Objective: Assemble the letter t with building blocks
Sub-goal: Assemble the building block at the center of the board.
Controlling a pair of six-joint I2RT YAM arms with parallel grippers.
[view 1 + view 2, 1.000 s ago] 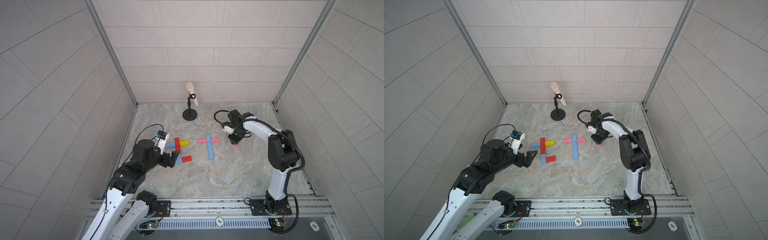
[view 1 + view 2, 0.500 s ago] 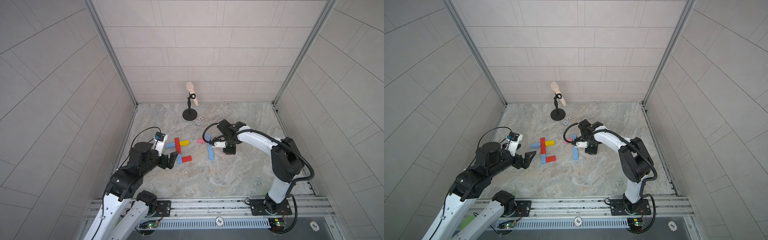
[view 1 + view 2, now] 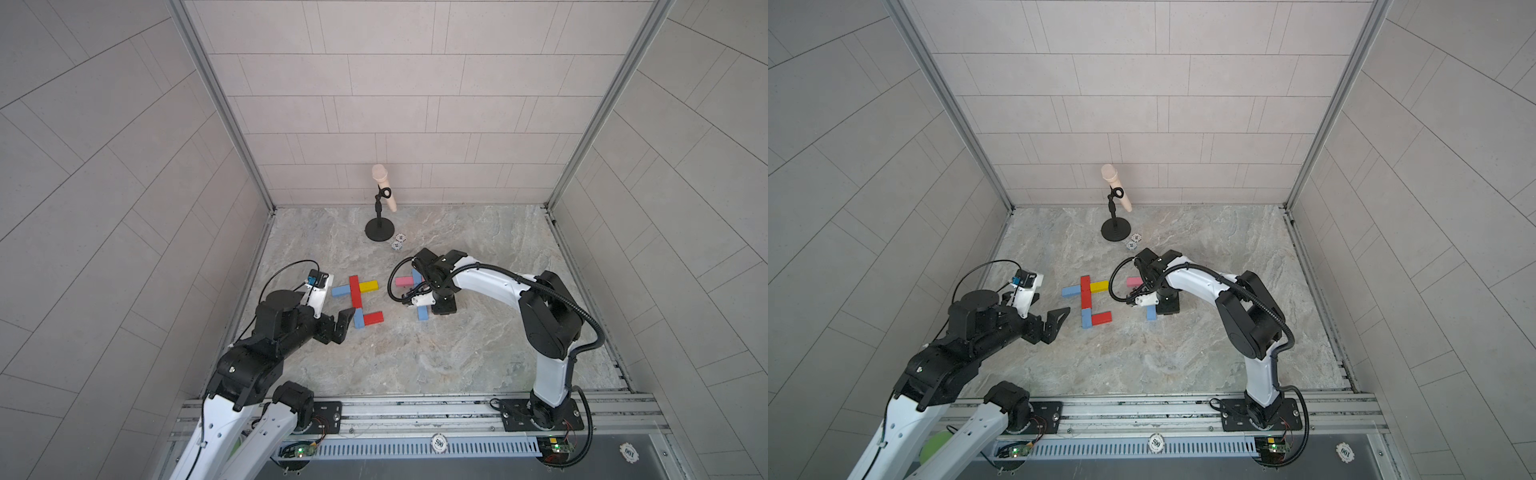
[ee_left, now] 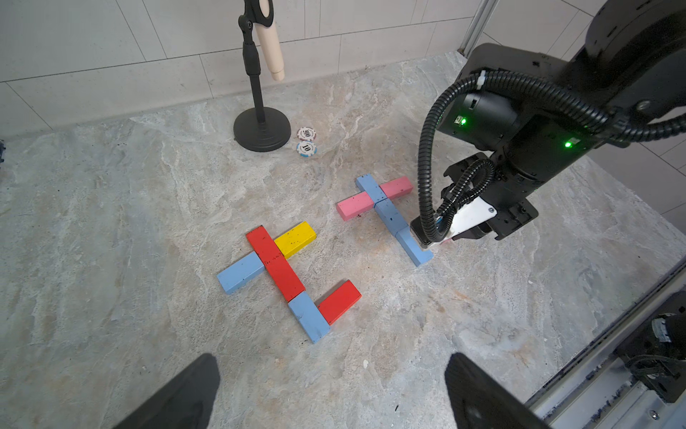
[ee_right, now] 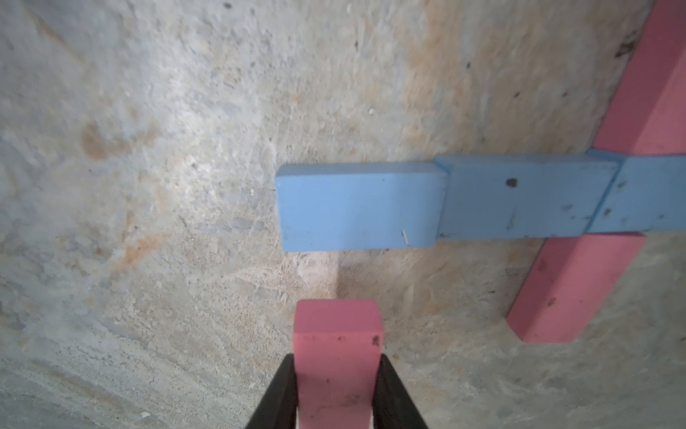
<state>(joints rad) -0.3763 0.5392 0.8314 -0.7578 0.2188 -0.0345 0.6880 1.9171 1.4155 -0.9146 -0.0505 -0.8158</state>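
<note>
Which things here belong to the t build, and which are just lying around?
Job in hand:
- pink block, held in the right gripper
- blue-and-pink t
- red-blue-yellow t
- left gripper, open and empty

Lying about:
- microphone on its stand
- two poker chips by the stand's base
- two more chips at the front edge

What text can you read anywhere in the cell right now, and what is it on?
"500": dark-edged chip.
"10": blue-edged chip beside it.
"500": centre front chip, below the arms' bases.
"100", seen upside down: corner chip.
Nothing else is legible.
</note>
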